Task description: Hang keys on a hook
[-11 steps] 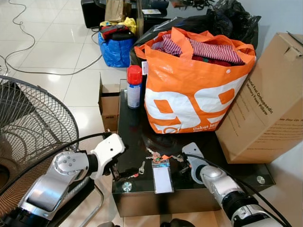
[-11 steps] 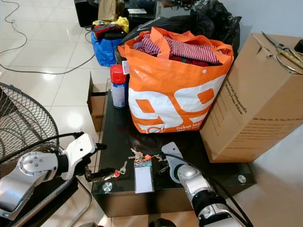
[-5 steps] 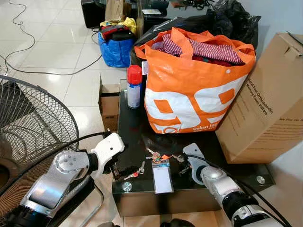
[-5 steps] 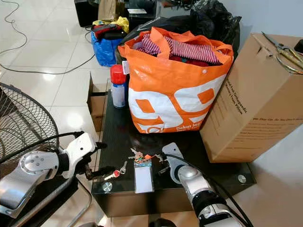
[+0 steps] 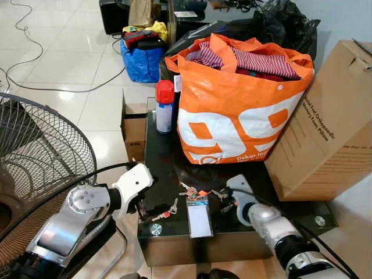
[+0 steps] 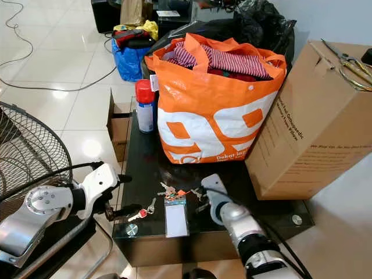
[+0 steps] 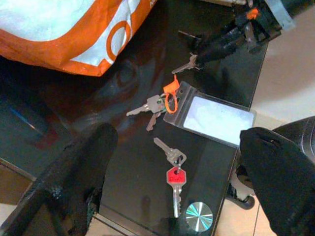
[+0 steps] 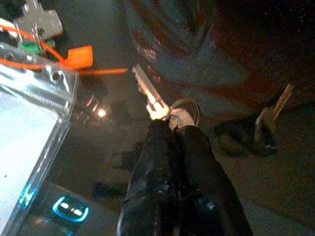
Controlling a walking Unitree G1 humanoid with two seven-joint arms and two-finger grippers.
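Two silver keys on a red tag [image 5: 167, 210] lie near the front left corner of the black glass table [image 5: 165, 163]. My left gripper [image 5: 141, 210] hovers open at that corner, its fingers [image 7: 78, 167] spread wide either side of the red-tagged keys [image 7: 173, 169]. A key bunch with an orange tag [image 7: 158, 104] lies beside a clear badge holder [image 5: 199, 220]. To the right of the holder, my right gripper [image 5: 228, 204] is low on the table and shut on the head of a small silver key [image 8: 147, 96].
A full orange shopping bag [image 5: 238, 110] and a red-capped spray can [image 5: 165, 107] stand at the back of the table. A big cardboard box [image 5: 331, 116] rests on the right. A fan cage [image 5: 40, 157] stands left, with a small carton [image 5: 133, 125] behind it.
My right gripper has stayed in place beside the badge holder. The left arm and the keys have stayed put.
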